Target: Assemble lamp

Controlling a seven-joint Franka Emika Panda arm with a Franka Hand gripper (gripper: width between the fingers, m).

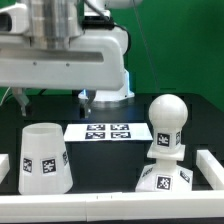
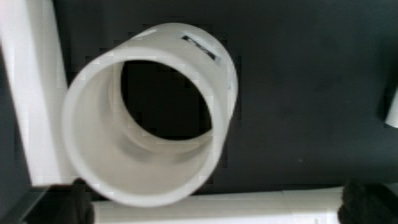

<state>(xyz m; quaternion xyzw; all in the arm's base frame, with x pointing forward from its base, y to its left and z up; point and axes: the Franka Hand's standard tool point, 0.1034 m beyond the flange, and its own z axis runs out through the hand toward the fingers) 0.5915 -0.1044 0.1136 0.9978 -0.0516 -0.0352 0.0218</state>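
Note:
The tapered shade [image 1: 45,158] stands at the front of the exterior view's left, wide end down, with square tags on its side. The round bulb [image 1: 166,122] sits upright on the low angular base [image 1: 163,179] at the exterior view's right. My hand [image 1: 48,30] hangs just above the shade, and its fingertips show in that view. In the wrist view I look down into the shade's open mouth [image 2: 151,110]. My gripper [image 2: 210,206] is open, with one dark finger [image 2: 54,205] beside the shade's rim and the other far off it. Nothing is held.
The marker board [image 1: 105,131] lies flat behind the parts. The white robot pedestal [image 1: 100,60] stands at the back. A low white wall [image 1: 212,168] borders the work area on the exterior view's right, and another [image 2: 25,90] runs beside the shade.

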